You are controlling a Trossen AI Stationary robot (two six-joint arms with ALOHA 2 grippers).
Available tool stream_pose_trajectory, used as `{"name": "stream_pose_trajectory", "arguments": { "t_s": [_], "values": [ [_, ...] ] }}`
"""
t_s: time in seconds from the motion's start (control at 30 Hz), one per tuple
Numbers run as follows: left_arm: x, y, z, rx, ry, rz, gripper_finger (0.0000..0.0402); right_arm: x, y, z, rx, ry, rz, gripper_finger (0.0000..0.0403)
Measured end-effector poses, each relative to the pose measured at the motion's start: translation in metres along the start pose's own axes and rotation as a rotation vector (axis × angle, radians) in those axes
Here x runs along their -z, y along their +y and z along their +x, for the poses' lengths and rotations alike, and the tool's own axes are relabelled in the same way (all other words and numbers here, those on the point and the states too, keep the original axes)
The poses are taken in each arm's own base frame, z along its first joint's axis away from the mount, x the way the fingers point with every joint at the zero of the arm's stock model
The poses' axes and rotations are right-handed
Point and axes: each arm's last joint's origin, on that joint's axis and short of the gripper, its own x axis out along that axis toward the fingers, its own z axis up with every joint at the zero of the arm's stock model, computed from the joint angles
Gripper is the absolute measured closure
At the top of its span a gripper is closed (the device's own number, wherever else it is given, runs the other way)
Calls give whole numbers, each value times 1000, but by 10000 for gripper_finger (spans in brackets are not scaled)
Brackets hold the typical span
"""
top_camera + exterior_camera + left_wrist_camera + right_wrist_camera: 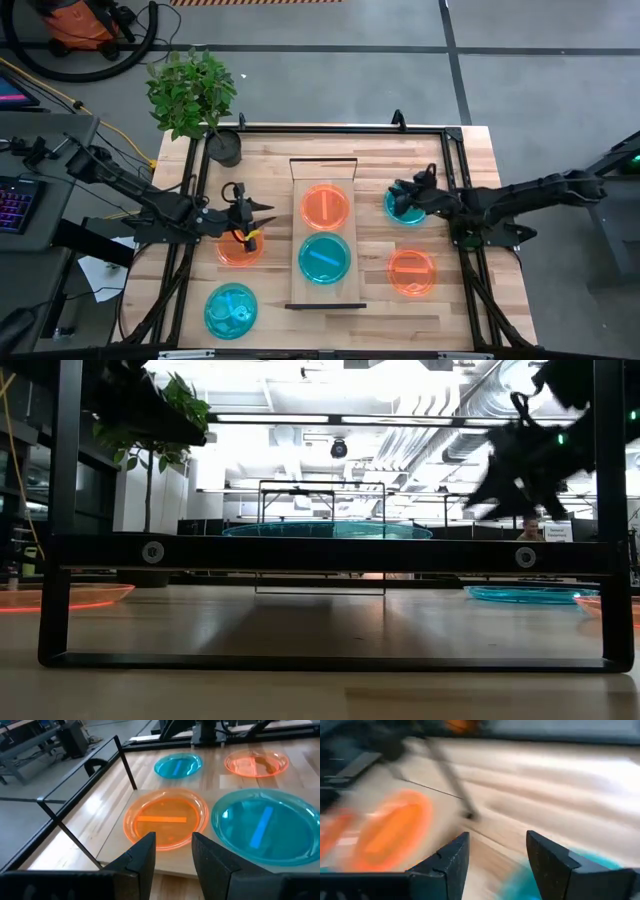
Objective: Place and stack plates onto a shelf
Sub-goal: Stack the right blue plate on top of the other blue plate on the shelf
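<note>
**Plate Stacking: Two Plates on the Shelf, Four on the Table**

Nearest the front edge, a cyan plate (231, 310) is seen lying alone on the tabletop (470, 150), left of the shelf (325, 290). Farther in, an orange plate (234, 252) lies beneath the left gripper (258, 221), which is held well above the plate; no contact is made. In the left wrist view the jaws are shown spread, with nothing between them. On the right side an orange plate (411, 271) lies free, and beyond it a cyan plate (402, 207) is partly covered by the right gripper (410, 192). Its jaws are also shown spread in the right wrist view; no plate is gripped.

On the shelf, a cyan plate (325, 257) and, behind it, an orange plate (325, 206) are set side by side, not stacked. A potted plant (195, 100) stands at the far left corner.

The step in hand is judged to be a rim pickup by the right arm. One finger should be brought under the thin raised rim before closing, and the plate should be lifted level, then centred over a shelf plate of matching outline.

The plates are round, shallow, glossy and translucent, each marked with a central bar. The shelf is a long pale wooden board with dark end pieces.
</note>
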Motion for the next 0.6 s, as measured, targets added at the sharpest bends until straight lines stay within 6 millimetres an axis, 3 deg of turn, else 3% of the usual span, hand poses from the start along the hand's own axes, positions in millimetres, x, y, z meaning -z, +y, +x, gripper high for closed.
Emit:
{"name": "stream_pose_trajectory", "arguments": {
  "t_s": [0.27, 0.6],
  "values": [
    [0, 0, 0, 1, -4, 12, 284, 13, -48, 0, 447, 143, 168, 224],
    [0, 0, 1, 1, -2, -4, 284, 21, -63, 8, 651, 240, 171, 224]
  ]
}}
